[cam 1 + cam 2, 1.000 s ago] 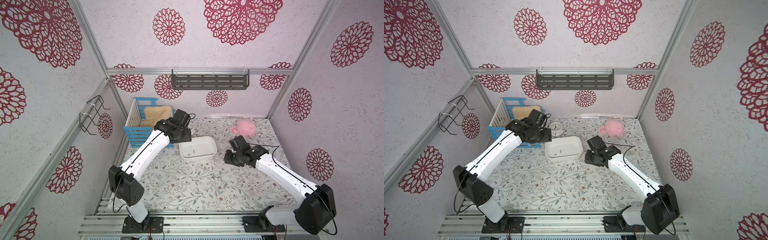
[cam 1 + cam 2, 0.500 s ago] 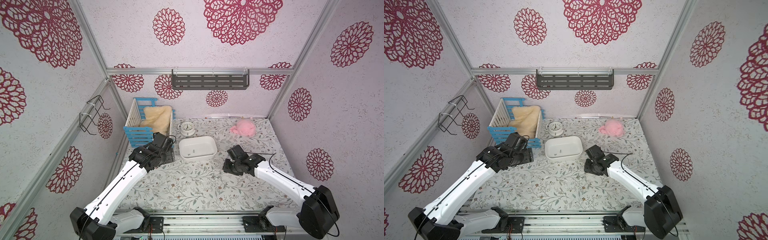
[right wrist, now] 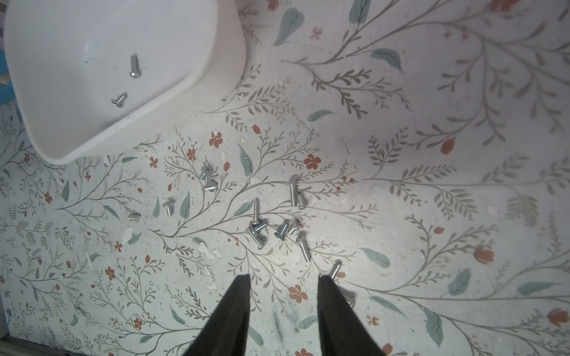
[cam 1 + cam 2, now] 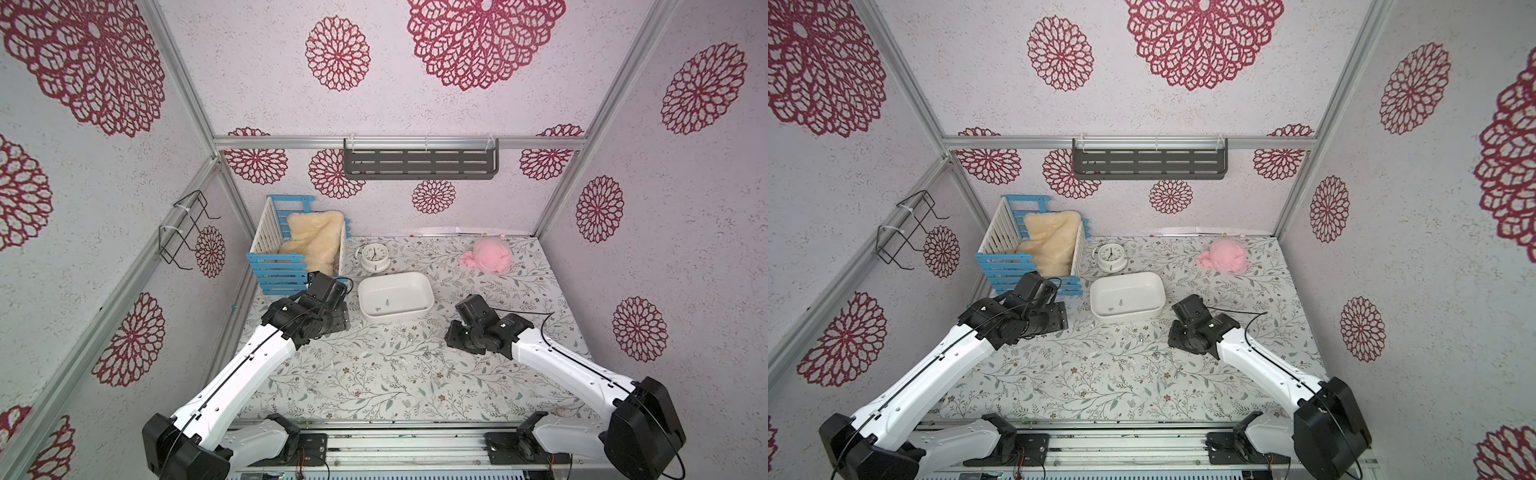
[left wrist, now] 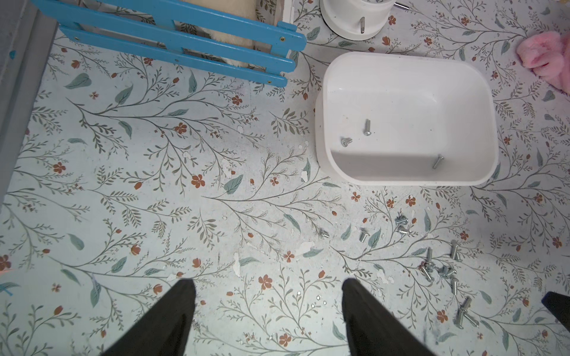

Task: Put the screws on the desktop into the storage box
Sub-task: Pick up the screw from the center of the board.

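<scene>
Early days, maybe a fifth done. Counting three screws [image 5: 367, 128] inside storage box [image 5: 401, 180], sitting at 12 o'clock from desk [image 5: 154, 185] centre. Seeing a dozen-plus more loose on desk, bunched at 5 o'clock from box, with a few strays between bunch and box. Reading left gripper [image 5: 268, 286] as spread wide and empty, parked at 8 o'clock from box, well apart from bunch. Reading right gripper [image 3: 283, 277] as partly spread, clamping nothing, low over desk at 4 o'clock from box, just beside bunch, one screw right next to a fingertip. Versus a second back: finding left arm pulled off box's 10 o'clock corner by blue crate [image 4: 278, 278] and drawn back toward base; finding right arm shifted slightly toward 6 o'clock, nearer bunch; finding box unmoved. Left to do: pick each loose screw, carry to box, drop. Expecting fiddly grasps, given tiny flat-lying screws and overlapping ones mid-bunch.
</scene>
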Motion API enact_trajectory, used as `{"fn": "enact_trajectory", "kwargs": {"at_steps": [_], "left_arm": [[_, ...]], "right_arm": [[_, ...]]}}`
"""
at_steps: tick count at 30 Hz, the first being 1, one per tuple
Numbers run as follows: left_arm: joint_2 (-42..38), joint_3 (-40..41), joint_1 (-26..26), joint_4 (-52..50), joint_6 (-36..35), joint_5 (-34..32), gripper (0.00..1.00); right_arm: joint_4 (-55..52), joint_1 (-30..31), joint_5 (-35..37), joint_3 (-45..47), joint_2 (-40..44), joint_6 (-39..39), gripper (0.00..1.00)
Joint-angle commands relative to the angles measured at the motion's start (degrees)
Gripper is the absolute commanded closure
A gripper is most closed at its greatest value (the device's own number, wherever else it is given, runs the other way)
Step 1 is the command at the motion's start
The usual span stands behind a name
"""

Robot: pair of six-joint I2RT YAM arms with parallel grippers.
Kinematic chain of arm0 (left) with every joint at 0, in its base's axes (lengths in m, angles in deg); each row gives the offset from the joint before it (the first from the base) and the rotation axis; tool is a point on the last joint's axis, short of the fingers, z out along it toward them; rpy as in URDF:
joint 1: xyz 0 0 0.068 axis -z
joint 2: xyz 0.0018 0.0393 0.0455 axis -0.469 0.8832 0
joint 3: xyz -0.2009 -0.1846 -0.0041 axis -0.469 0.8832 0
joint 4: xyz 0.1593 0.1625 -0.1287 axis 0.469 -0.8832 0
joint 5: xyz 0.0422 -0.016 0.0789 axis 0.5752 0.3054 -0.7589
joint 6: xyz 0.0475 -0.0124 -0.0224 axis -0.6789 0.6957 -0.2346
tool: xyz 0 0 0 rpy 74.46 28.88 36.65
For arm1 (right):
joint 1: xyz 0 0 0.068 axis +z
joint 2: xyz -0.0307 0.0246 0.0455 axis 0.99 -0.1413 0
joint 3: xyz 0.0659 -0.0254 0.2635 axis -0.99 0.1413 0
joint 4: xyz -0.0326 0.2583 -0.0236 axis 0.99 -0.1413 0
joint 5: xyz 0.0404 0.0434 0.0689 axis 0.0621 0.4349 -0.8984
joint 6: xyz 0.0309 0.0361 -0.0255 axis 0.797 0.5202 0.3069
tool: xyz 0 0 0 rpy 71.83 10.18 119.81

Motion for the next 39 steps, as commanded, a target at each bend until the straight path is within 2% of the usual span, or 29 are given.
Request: {"fn": "enact_trajectory", "kwargs": {"at_steps": [1, 10, 15, 22, 39], "left_arm": [[-0.39, 0.08, -0.36, 1.44, -1.77, 0.12, 0.20], [3.38, 1.30, -0.49, 6.42, -6.02, 2.31, 0.19], [2.55, 3.64, -0.46, 8.39, -4.92, 3.96, 0.19], [0.23, 5.87, -0.46, 8.31, -3.88, 4.48, 0.18], [-0.35, 6.49, -0.48, 7.73, -3.74, 8.83, 0.18]], "right_arm": [[1.25, 0.49, 1.34, -0.53, 1.44, 1.32, 0.60], [0.42, 3.60, 3.51, -0.03, -0.66, 5.10, 0.60], [0.66, 4.16, 4.43, 0.23, -2.35, 5.94, 0.61], [2.26, 5.36, 3.46, 5.26, -1.64, 10.46, 0.64], [0.50, 11.72, 2.01, 6.75, -6.01, 17.46, 0.71]]}}
